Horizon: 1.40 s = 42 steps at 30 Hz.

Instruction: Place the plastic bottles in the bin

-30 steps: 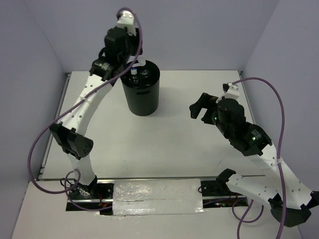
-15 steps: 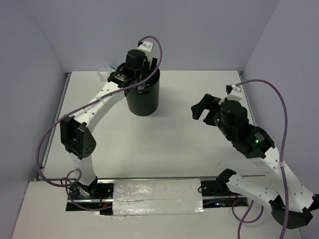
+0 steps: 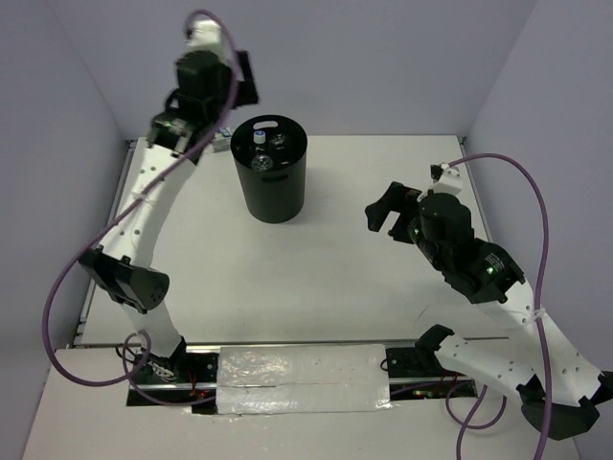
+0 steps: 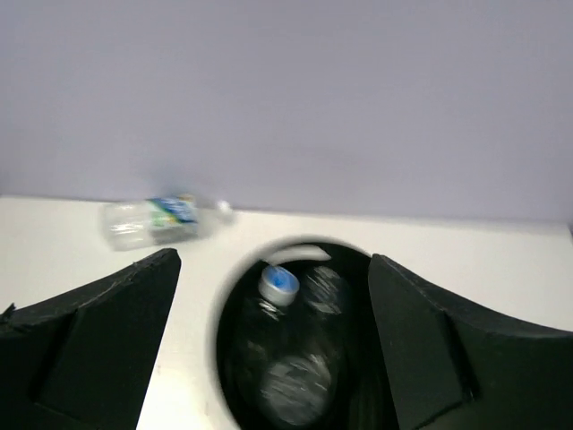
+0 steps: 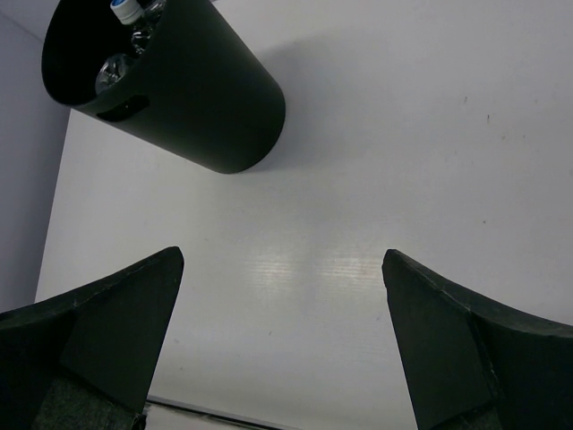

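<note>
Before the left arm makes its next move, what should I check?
1. Left gripper open and empty: ok.
2. Loose bottle in view, lying on its side on the table by the back wall: ok.
3. Bin upright, mouth unobstructed: ok.
4. Binned bottles sitting below the rim: cannot tell.
5. Right gripper open, empty and apart from the bin: ok.
</note>
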{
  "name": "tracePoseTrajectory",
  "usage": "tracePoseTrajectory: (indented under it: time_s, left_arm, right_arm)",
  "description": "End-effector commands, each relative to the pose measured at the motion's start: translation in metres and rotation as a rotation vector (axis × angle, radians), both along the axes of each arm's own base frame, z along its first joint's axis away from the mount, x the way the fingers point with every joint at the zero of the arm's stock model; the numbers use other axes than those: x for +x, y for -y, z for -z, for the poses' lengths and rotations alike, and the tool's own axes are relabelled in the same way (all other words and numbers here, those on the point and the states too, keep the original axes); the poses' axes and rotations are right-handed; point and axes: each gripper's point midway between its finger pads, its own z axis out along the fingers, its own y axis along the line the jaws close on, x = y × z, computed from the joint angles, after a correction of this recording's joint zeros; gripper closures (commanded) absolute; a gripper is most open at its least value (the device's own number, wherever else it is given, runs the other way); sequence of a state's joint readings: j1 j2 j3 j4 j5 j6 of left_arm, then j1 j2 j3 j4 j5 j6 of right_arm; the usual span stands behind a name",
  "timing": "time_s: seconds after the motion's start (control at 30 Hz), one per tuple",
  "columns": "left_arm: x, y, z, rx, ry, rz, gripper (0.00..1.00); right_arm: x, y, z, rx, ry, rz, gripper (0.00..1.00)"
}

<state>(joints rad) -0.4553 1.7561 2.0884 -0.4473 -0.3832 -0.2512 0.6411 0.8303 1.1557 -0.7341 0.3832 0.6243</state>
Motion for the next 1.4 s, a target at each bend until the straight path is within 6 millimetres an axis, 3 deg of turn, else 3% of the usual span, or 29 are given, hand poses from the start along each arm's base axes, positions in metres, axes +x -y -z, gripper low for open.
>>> tracePoseTrajectory:
  time_s: [0.0,0.03,0.07,0.13,0.17,0.23,0.27,0.37,0.5,0.53,0.57,0.6,0.63,0.67,0.8,1.0,1.37]
  left_arm:
    - [0.010,-0.105,-0.001,-0.214,-0.074,-0.280,0.01]
    - [0.014,-0.117,0.008,-0.292,-0.108,-0.309,0.01]
    - [0.019,-0.153,0.020,-0.333,-0.135,-0.385,0.02]
    - [0.025,-0.172,0.064,-0.421,-0.249,-0.411,0.02]
    - [0.031,-0.199,0.072,-0.521,-0.244,-0.463,0.01]
    - [0.037,-0.207,0.113,-0.653,-0.328,-0.478,0.01]
    - [0.045,-0.223,0.131,-0.697,-0.348,-0.509,0.01]
    - [0.062,-0.234,0.174,-0.846,-0.413,-0.599,0.01]
    - [0.086,-0.231,0.214,-1.006,-0.417,-0.642,0.01]
    - [0.094,-0.233,0.214,-1.044,-0.405,-0.651,0.01]
    - [0.103,-0.227,0.237,-1.071,-0.458,-0.638,0.01]
    - [0.117,-0.228,0.226,-1.103,-0.437,-0.616,0.01]
    - [0.121,-0.228,0.233,-1.116,-0.467,-0.623,0.01]
    - [0.129,-0.228,0.262,-1.127,-0.515,-0.646,0.01]
    - [0.150,-0.222,0.287,-1.247,-0.537,-0.655,0.01]
    - [0.177,-0.218,0.317,-1.361,-0.491,-0.623,0.01]
    - [0.202,-0.213,0.339,-1.446,-0.446,-0.658,0.01]
  right_arm:
    - [0.003,0.000,-0.001,0.007,0.008,0.009,0.00]
    - [0.004,0.000,-0.001,0.002,0.007,0.009,0.00]
    - [0.004,-0.001,0.000,-0.001,0.005,0.008,0.00]
    - [0.006,-0.002,0.002,-0.009,0.002,0.006,0.00]
    - [0.007,-0.003,0.002,-0.011,0.003,0.005,0.00]
    - [0.010,-0.006,0.005,-0.017,-0.006,0.002,0.00]
    - [0.012,-0.006,0.006,-0.018,-0.009,0.003,0.00]
    - [0.016,-0.012,0.010,-0.014,-0.016,-0.007,0.00]
    - [0.019,-0.016,0.011,-0.013,-0.029,-0.009,0.00]
    - [0.018,-0.016,0.011,-0.005,-0.031,-0.005,0.00]
    - [0.018,-0.017,0.011,0.001,-0.029,-0.009,0.00]
    - [0.017,-0.019,0.011,0.011,-0.031,-0.020,0.00]
    - [0.016,-0.020,0.012,0.017,-0.033,-0.026,0.00]
    - [0.016,-0.021,0.014,0.017,-0.037,-0.028,0.00]
    - [0.018,-0.020,0.024,-0.002,-0.058,-0.015,0.00]
    - [0.019,-0.020,0.033,-0.024,-0.085,-0.012,0.00]
    - [0.026,-0.028,0.037,-0.043,-0.107,-0.029,0.00]
